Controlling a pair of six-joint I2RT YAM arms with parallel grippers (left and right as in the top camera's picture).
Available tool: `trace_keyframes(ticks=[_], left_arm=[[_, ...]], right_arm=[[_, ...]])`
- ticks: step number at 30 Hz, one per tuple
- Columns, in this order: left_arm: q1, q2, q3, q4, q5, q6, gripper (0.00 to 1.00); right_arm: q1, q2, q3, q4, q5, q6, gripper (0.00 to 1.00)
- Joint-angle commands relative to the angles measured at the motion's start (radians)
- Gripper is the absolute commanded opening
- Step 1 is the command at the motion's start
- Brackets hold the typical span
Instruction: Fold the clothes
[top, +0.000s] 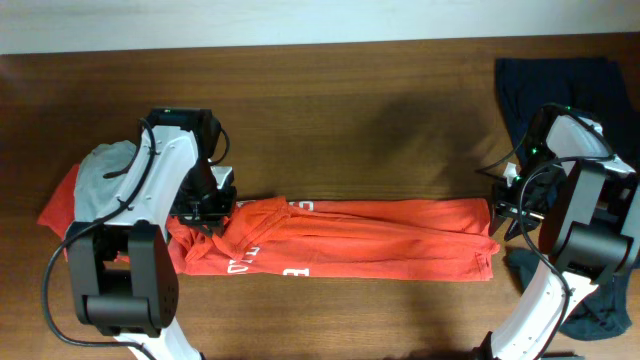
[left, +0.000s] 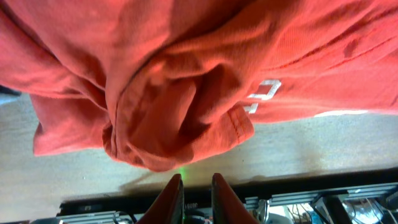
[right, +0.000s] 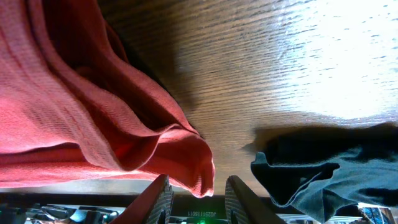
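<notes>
Surface: brown wooden table (top: 330, 100), grain running left to right.
Task garment: large orange-red cotton T-shirt (top: 370, 235), folded into a long narrow band. Lying flat across the middle of the table, nearer the front edge than the back, spanning from the left arm (top: 160, 170) to the right arm (top: 585, 200).
Print: white block lettering (top: 243, 264) on the left part of the band, partly tucked into folds, not readable.
Left end of band: bunched and rumpled, with a stitched hem rolled over a hollow pocket of cloth.
Right end of band: squarer, layers stacked, one corner curled up off the wood.
Left gripper (left: 196, 180): over the bunched left end. Fingers parted by a narrow slit, nothing between them. Cloth just beyond the tips, contact not clear.
Right gripper (right: 196, 186): at the right end of the band, jaws moderately apart. Curled corner of the orange-red cloth dipping into the gap, no pinch seen.
Left side: light grey shirt (top: 100, 172) crumpled near the left edge, partly under the left arm. Orange-red flap (top: 57, 208) poking out beside it; cannot tell whether part of the same T-shirt.
Right side: dark navy garment (top: 545, 80) heaped at the back right corner, showing again past the right arm toward the front right corner. One edge near the right gripper, apart from the T-shirt, bare wood between.
</notes>
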Motion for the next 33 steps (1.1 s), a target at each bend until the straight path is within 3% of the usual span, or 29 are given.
trace_keyframes(ticks=[1,8,12,19,28,31,33], left_arm=[[0.006,-0.018,-0.008,0.034,0.008,-0.007,0.15],[0.006,-0.018,-0.008,0.172,0.040,-0.032,0.08],[0.006,-0.018,-0.018,0.159,0.061,-0.033,0.08],[0.006,-0.018,-0.163,0.167,0.057,-0.138,0.07],[0.009,-0.018,-0.319,0.269,-0.087,-0.255,0.07],[0.012,-0.018,-0.319,0.262,-0.097,-0.264,0.08],[0.013,-0.018,-0.319,0.258,-0.097,-0.267,0.21]], right_arm=[[-0.007,-0.023,-0.008,-0.002,-0.006,0.005,0.34],[-0.007,-0.023,-0.008,-0.001,-0.006,0.005,0.34],[-0.007,-0.023,-0.008,-0.001,-0.006,0.005,0.34],[-0.007,-0.023,-0.008,-0.001,-0.006,0.005,0.34],[-0.007,-0.023,-0.008,-0.008,-0.006,0.005,0.34],[-0.007,-0.023,-0.008,-0.013,-0.006,0.005,0.34],[-0.007,-0.023,-0.008,-0.012,-0.006,0.005,0.34]])
